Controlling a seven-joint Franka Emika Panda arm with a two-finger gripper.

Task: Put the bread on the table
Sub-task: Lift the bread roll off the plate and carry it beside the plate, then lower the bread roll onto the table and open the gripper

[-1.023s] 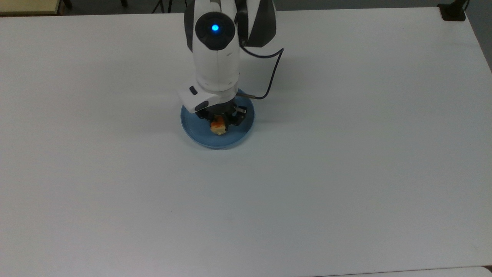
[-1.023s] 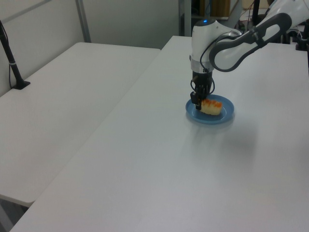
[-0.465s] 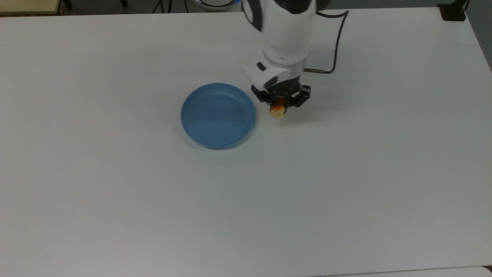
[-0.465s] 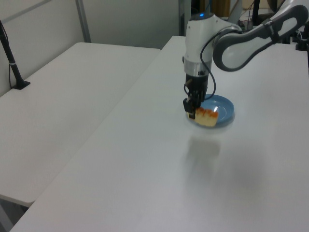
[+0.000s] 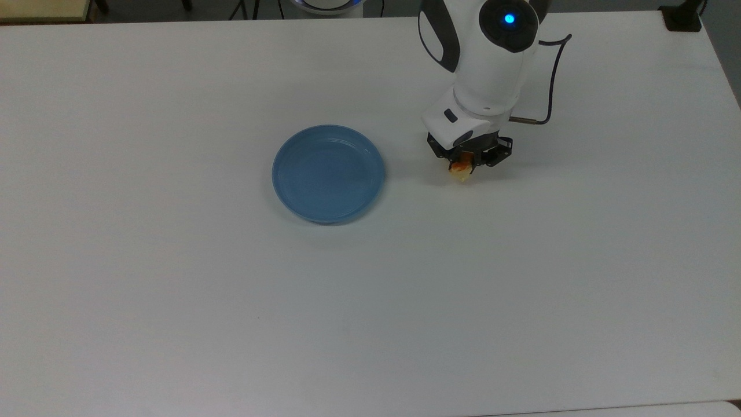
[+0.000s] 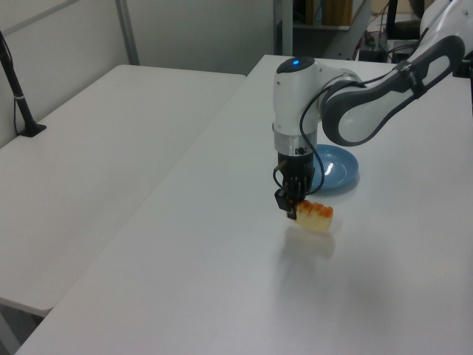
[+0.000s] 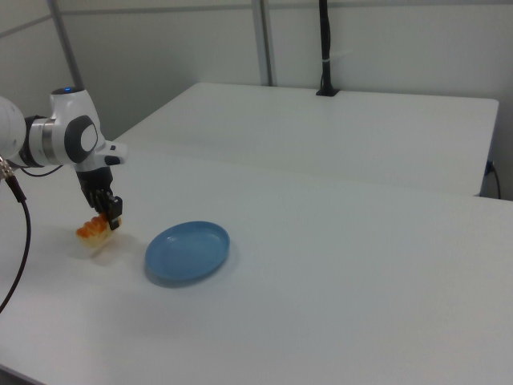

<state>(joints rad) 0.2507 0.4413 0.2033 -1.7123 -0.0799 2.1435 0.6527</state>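
in the top view, the blue plate (image 5: 328,174) sits left of centre on the white table (image 5: 173,289) with nothing on it. to the top view's right of the plate, apart from it, the gripper (image 5: 466,164) points down from the white arm (image 5: 489,63) in the upper right part of the frame, and its fingers are closed on the bread (image 5: 461,172), whose pale end with an orange patch pokes out below them.

in the left view, the gripper (image 6: 293,209) hangs at the middle of the frame, pinching one end of the bread (image 6: 315,217), which stretches toward the left view's right. the loaf is just above the table (image 6: 185,281); a soft shadow lies under it, and whether it touches the surface cannot be told. the plate (image 6: 338,166) is behind it, higher in the frame.

in the right view, the gripper (image 7: 111,215) is at the left edge region, holding the bread (image 7: 94,230) low over the table (image 7: 361,305), with the plate (image 7: 188,251) just to the right view's right of it.
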